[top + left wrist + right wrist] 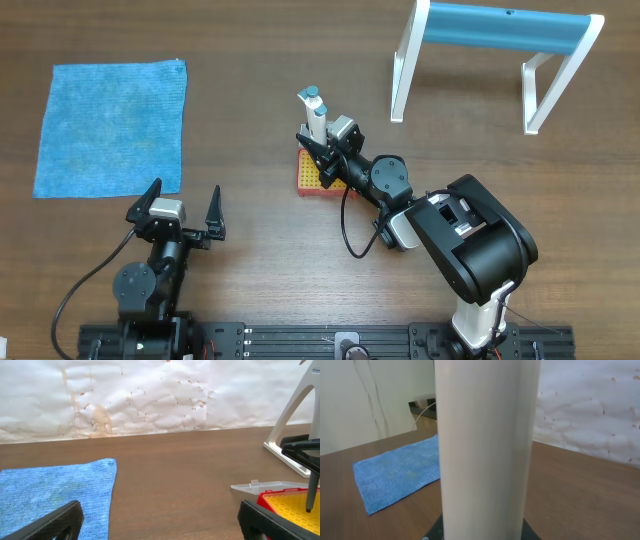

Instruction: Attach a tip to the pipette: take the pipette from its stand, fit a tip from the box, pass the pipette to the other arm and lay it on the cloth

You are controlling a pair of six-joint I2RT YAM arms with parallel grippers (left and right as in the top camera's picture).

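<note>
From my right wrist camera the white cylindrical pipette with the blue-grey top (487, 445) blocks the middle of the view, cut off above and below, so I cannot make out its lower end there. In the left wrist view only its thin dark shaft (312, 491) shows at the edge, hanging over the yellow rack of the red tip box (289, 502). I cannot tell whether the shaft touches the rack or carries a tip. The box's clear lid (252, 487) lies open on the side toward the wall. From above, most of the box (309, 178) is hidden under my right arm.

The right pincer (318, 143) is pinched on the pipette's body (315, 112), holding it roughly upright just over the box. The left pincer (182, 207) hangs well above the table near its base with its fingers (55, 522) spread wide and nothing between them.

The brown wooden table (260, 60) carries the blue woven cloth (110, 130) flat at the far left, well apart from the box. The white stand with the light-blue crossbar (500, 25) sits at the far right. Behind the table is a white crinkled wall covering with brownish spots (150, 395).
</note>
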